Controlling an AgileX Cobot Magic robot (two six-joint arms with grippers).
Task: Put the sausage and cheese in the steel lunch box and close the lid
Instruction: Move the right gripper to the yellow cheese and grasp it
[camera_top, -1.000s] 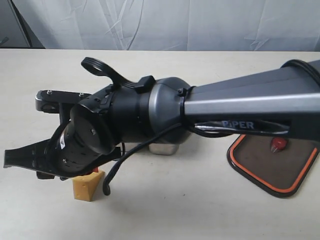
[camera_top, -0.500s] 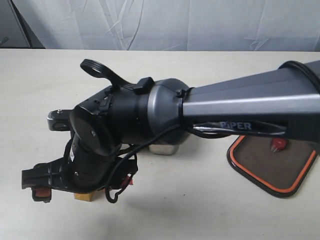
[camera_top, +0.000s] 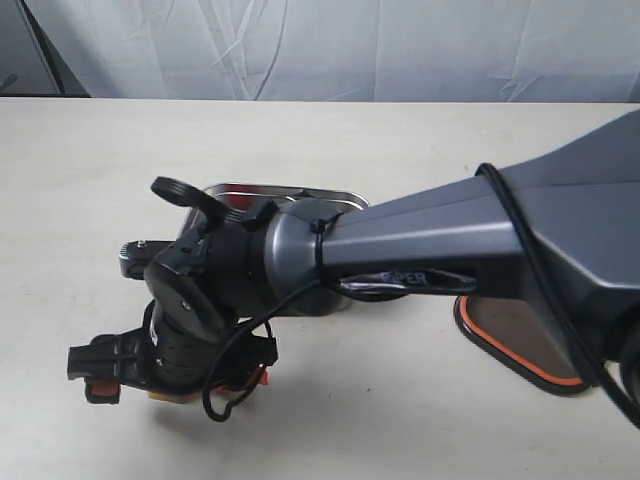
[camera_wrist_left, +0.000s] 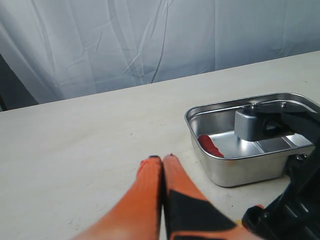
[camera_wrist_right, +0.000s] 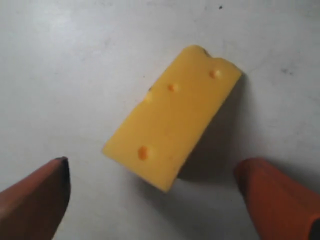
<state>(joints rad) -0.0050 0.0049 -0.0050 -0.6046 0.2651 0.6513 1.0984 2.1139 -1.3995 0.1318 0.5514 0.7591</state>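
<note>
Since the sausage (camera_wrist_left: 210, 146) already lies in the steel lunch box (camera_wrist_left: 240, 167), one item is done. My right gripper (camera_wrist_right: 152, 172) hangs over the cheese (camera_wrist_right: 172, 117), fingers spread wide either side, not touching. The cheese sits on the table (camera_top: 400, 430), near-left of the box. My left gripper (camera_wrist_left: 162, 162) is pinched closed and empty. The lid (camera_top: 520, 345) lies off the box, to the right. Left to do: grab the cheese, box it, fit the lid.

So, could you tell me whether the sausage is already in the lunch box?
In. The sausage lies on the floor of the lunch box.
</note>
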